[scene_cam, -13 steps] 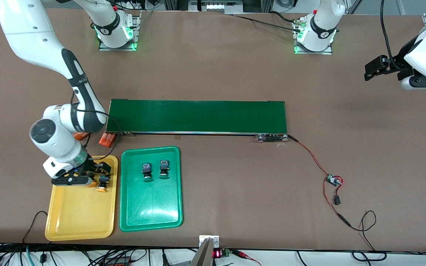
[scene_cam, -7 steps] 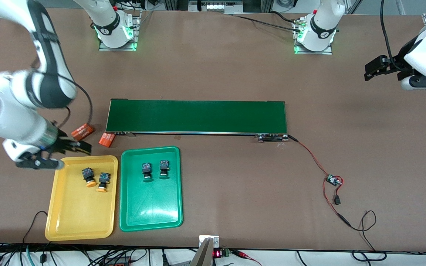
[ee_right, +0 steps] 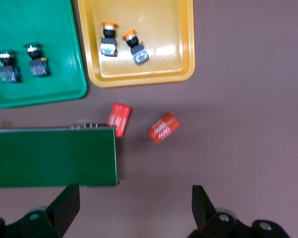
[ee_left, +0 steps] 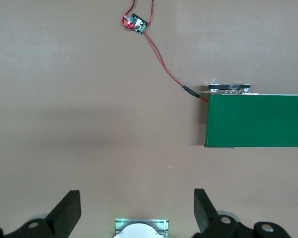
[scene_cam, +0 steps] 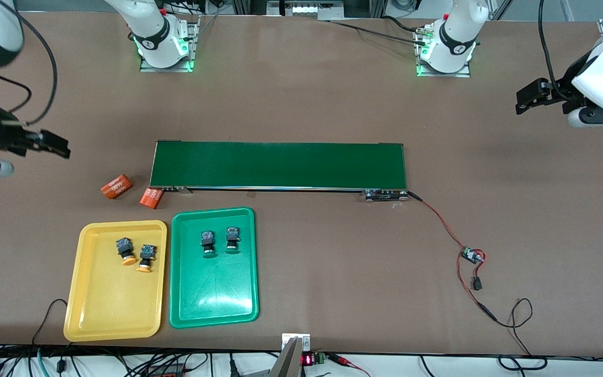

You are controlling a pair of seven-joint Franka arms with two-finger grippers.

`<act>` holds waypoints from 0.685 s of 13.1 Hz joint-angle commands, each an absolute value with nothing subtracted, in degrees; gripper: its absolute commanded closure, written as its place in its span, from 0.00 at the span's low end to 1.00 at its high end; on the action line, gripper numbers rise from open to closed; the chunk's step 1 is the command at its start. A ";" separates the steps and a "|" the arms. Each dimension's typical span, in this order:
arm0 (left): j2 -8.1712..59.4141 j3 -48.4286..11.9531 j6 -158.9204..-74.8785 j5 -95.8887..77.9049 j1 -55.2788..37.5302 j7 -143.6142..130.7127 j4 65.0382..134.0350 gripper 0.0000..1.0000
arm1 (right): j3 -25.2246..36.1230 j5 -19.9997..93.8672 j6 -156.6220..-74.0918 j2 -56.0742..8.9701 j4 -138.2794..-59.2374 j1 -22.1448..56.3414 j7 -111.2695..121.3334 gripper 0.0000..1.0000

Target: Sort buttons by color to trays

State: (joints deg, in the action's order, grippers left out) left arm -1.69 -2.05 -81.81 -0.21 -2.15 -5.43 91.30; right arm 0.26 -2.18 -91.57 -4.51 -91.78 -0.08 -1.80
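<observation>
Two yellow-orange capped buttons (scene_cam: pixel 125 250) (scene_cam: pixel 146 258) lie in the yellow tray (scene_cam: pixel 108 309). Two green capped buttons (scene_cam: pixel 207 243) (scene_cam: pixel 232 238) lie in the green tray (scene_cam: pixel 218 298) beside it. The right wrist view shows the yellow tray (ee_right: pixel 179 54) with its buttons (ee_right: pixel 109 40) and the green tray (ee_right: pixel 59 29) with its buttons (ee_right: pixel 37 62). My right gripper (scene_cam: pixel 53 146) is open and empty, up over bare table at the right arm's end. My left gripper (scene_cam: pixel 529 99) is open and empty, waiting over the table at the left arm's end.
A long dark-green conveyor belt (scene_cam: pixel 278 165) lies across the middle, farther from the front camera than the trays. Two orange "4680" cylinders (scene_cam: pixel 116 186) (scene_cam: pixel 151 197) lie by its end. A red-black wire (scene_cam: pixel 440 222) runs to a small circuit board (scene_cam: pixel 472 255).
My right gripper has left the second yellow-orange button in the yellow tray, then risen and drawn away toward the right arm's end of the table. The left arm has not moved.
</observation>
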 commanded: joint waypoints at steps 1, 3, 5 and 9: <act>-0.88 -2.02 -80.33 -0.97 -2.11 -5.27 89.38 0.00 | 0.09 -2.46 -87.72 -2.20 -91.93 -0.09 -1.50 0.00; -0.79 -2.02 -80.33 -0.97 -2.11 -5.19 89.38 0.00 | -0.44 -2.20 -86.93 -1.67 -92.11 0.52 -2.46 0.00; -0.88 -2.02 -80.33 -0.97 -2.11 -5.27 89.38 0.00 | -0.61 -1.76 -87.54 -1.67 -92.11 1.75 -2.55 0.00; -0.88 -2.11 -80.33 -0.97 -2.11 -5.19 89.38 0.00 | -0.62 2.20 -89.74 -2.20 -92.11 2.72 -2.90 0.00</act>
State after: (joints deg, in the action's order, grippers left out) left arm -1.69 -2.05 -81.81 -0.21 -2.15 -5.43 91.30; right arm -0.75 1.02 -88.94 -2.23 -91.97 2.01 -2.19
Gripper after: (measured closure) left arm 0.000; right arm 0.000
